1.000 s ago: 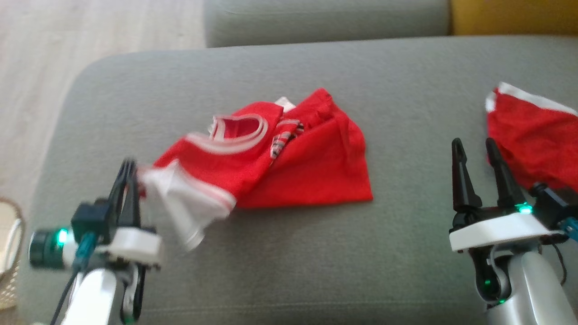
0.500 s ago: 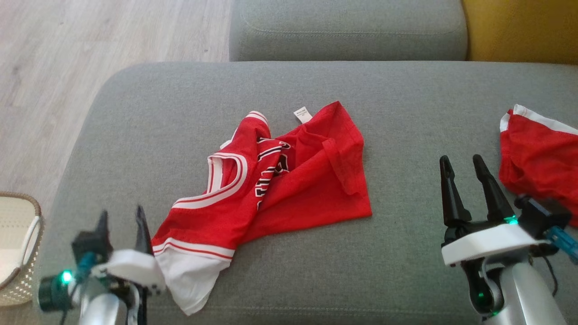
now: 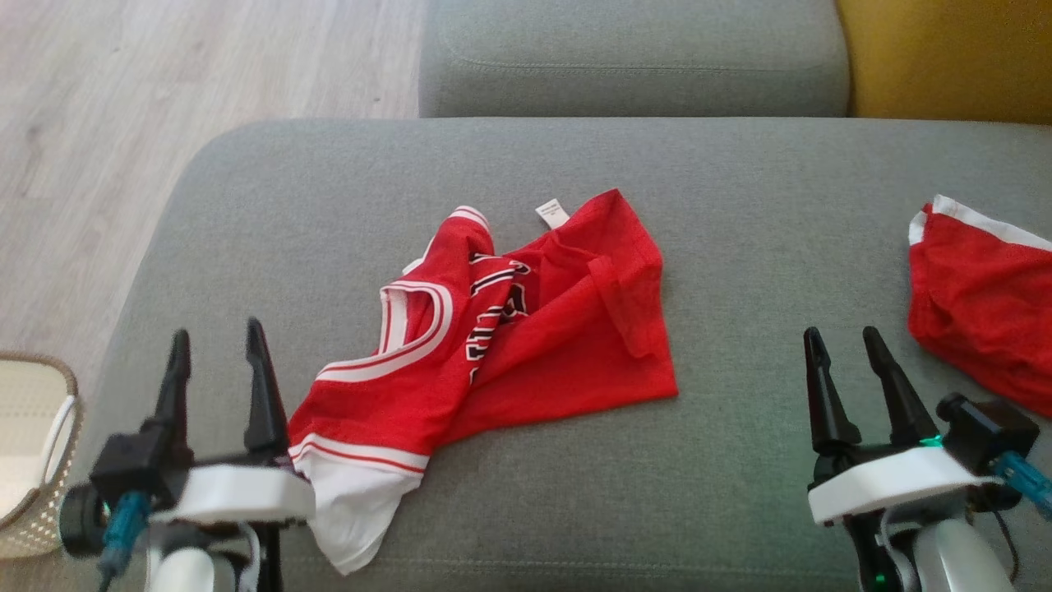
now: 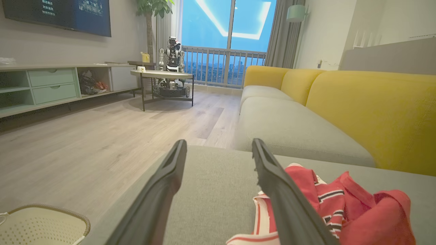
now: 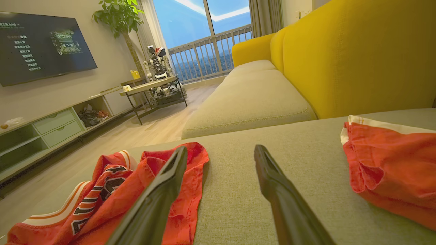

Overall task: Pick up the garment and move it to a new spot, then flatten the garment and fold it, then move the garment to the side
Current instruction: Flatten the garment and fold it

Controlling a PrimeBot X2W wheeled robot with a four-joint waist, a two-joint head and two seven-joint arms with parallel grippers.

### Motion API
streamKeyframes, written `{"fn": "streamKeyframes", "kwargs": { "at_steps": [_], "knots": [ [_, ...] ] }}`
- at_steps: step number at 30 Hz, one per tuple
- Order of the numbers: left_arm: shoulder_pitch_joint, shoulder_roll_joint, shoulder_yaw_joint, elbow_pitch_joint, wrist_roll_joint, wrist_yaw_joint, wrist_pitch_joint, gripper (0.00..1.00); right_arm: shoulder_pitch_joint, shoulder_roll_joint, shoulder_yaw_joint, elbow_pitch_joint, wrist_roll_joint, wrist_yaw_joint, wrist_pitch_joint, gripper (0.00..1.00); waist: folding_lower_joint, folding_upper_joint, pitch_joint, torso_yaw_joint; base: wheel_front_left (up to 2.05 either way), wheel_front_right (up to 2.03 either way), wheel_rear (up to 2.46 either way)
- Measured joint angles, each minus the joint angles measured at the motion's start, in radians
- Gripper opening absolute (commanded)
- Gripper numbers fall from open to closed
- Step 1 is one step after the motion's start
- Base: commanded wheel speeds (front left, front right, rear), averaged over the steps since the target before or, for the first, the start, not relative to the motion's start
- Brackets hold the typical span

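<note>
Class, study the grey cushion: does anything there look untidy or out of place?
Yes. The red jersey lies crumpled on the cushion, folded over itself with its label sticking out at the far side. A second red garment sits bunched at the right.

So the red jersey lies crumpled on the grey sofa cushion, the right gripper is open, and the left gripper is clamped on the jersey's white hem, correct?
Not quite. The head view shows the left gripper open, jaws apart beside the white hem of the red jersey, gripping nothing. The rest stands.
</note>
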Motion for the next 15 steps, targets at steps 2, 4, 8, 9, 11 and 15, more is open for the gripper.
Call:
{"fn": "streamKeyframes", "kwargs": {
  "at_steps": [2,4,8,9,11,15],
  "knots": [
    [0.023,-0.007,0.000,-0.008,0.000,-0.003,0.000,1.00,0.003,0.000,0.003,0.002,0.000,0.000,0.000,1.00,0.0000,0.0000,0.004,0.008,0.00,0.00,0.00],
    [0.027,-0.013,0.000,-0.012,0.001,-0.013,0.000,1.00,0.002,0.000,0.016,0.005,0.000,0.000,0.000,1.00,0.0000,0.0000,0.010,0.018,0.00,0.00,0.00],
    [0.025,-0.020,-0.002,-0.016,0.006,-0.030,0.000,1.00,-0.032,0.000,0.079,0.049,-0.039,0.000,0.009,1.00,0.0000,0.0000,0.027,0.046,0.00,0.00,0.00],
    [0.023,-0.020,-0.003,-0.014,0.006,-0.030,0.000,1.00,-0.049,0.000,0.090,0.070,-0.056,0.000,0.022,1.00,0.0001,0.0000,0.031,0.056,0.00,0.00,0.00],
    [0.014,-0.021,-0.004,-0.010,0.008,-0.041,0.000,1.00,-0.086,0.000,0.107,0.117,-0.081,0.000,0.051,1.00,0.0001,0.0000,0.039,0.077,0.00,0.00,0.00],
    [0.002,-0.023,-0.006,0.006,0.014,-0.047,0.000,1.00,-0.152,0.000,0.132,0.222,-0.125,0.000,0.090,1.00,0.0001,0.0000,0.053,0.124,0.00,0.00,0.00]
  ]
}}
